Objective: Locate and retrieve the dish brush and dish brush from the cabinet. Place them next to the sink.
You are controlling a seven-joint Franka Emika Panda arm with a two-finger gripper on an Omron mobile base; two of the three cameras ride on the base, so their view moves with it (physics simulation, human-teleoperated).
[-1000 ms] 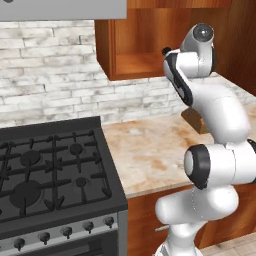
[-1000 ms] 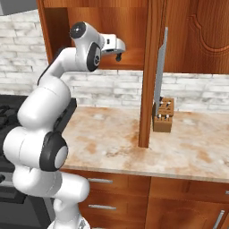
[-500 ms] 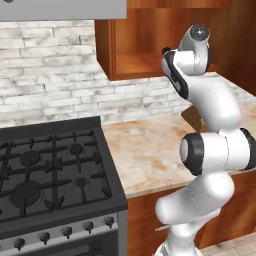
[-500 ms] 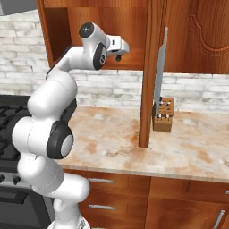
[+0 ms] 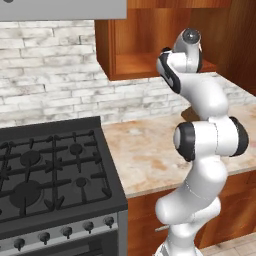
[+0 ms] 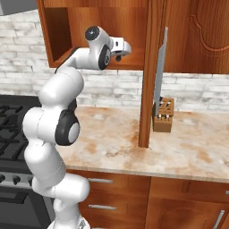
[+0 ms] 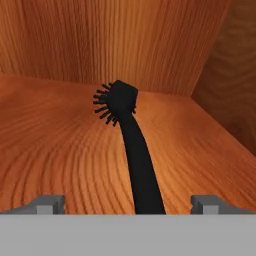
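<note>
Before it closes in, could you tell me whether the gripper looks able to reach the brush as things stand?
Probably yes: the gripper is open, its fingertips either side of the brush handle on the cabinet floor, nothing between.

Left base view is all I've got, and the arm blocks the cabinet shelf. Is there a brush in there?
Observer: Yes. The hand view shows a black dish brush lying on the cabinet's wooden floor, bristly head toward the back wall, handle pointing at the camera.
Operator: Are the fingers on it yet?
Observer: No. The gripper is open; the fingers sit wide apart on either side of the handle's near end, not touching it.
Operator: Anything on the counter I can't see?
Observer: In the right base view, a wooden knife block stands on the counter by the wall, just past the open cabinet door.
</note>
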